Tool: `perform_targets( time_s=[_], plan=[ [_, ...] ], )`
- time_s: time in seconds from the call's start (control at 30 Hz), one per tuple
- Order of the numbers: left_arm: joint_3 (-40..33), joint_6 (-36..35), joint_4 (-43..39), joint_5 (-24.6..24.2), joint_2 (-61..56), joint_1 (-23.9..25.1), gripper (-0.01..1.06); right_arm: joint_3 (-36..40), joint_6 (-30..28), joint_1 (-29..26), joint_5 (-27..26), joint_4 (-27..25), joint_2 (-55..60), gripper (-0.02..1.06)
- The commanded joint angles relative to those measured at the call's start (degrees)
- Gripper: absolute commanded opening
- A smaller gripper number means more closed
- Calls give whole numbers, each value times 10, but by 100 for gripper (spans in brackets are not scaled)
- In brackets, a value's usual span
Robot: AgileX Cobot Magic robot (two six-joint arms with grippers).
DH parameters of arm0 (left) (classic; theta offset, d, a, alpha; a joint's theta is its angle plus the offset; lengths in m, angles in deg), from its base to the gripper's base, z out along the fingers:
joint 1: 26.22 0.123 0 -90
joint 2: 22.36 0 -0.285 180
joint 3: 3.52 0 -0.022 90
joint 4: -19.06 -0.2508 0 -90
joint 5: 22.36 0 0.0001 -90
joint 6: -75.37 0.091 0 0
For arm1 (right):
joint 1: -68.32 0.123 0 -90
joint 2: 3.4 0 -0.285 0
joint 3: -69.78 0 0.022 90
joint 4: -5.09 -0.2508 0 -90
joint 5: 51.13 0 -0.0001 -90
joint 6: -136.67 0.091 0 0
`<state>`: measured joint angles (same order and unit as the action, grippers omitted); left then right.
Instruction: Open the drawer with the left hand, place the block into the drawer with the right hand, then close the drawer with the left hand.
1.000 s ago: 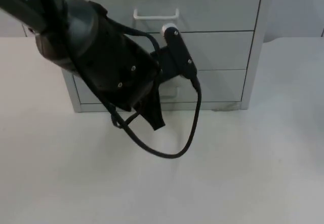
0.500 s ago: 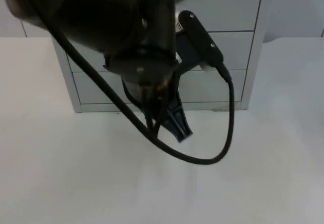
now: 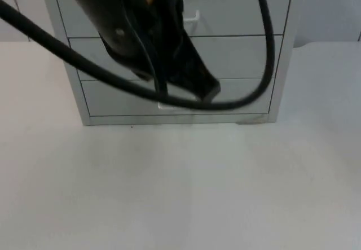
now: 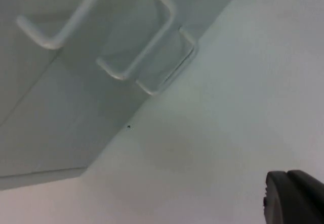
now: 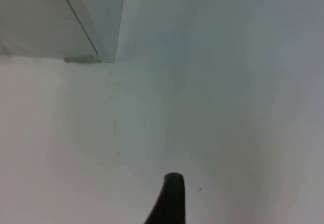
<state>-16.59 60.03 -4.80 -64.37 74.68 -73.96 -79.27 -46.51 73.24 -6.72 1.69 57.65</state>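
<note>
Top view has the left gripper [image 3: 206, 89] in front of the closed drawer cabinet [image 3: 237, 58], near its lowest drawer [image 3: 237, 96], whose handle [image 4: 147, 57] appears in the left wrist view; its fingers are shut. All drawers look shut, so by my reading opening, placing the block and closing are all done. Against a second ago, the left arm has risen and drawn back from the cabinet front; the right gripper [image 5: 169, 198] is rising beside the cabinet's corner, finger state unclear.
</note>
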Motion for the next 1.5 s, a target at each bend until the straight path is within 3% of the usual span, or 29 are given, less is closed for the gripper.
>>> perform_targets(
  time_s=[0.0,0.67,1.03,1.2,1.47],
  plan=[
    [1,6,29,-12,-52,-3,0,0,-9,-3,15,3,-41,73],
    [-4,21,72,-28,-304,-3,0,0,-28,-3,57,1,-237,73],
    [-164,-15,81,34,-523,-3,0,1,-50,-2,100,-9,-335,73],
    [-199,-16,79,34,-608,-3,0,10,-54,-2,122,-14,-375,73],
    [-239,-16,78,-3,-730,-3,0,94,-53,-2,136,-23,-481,73]
  ],
)
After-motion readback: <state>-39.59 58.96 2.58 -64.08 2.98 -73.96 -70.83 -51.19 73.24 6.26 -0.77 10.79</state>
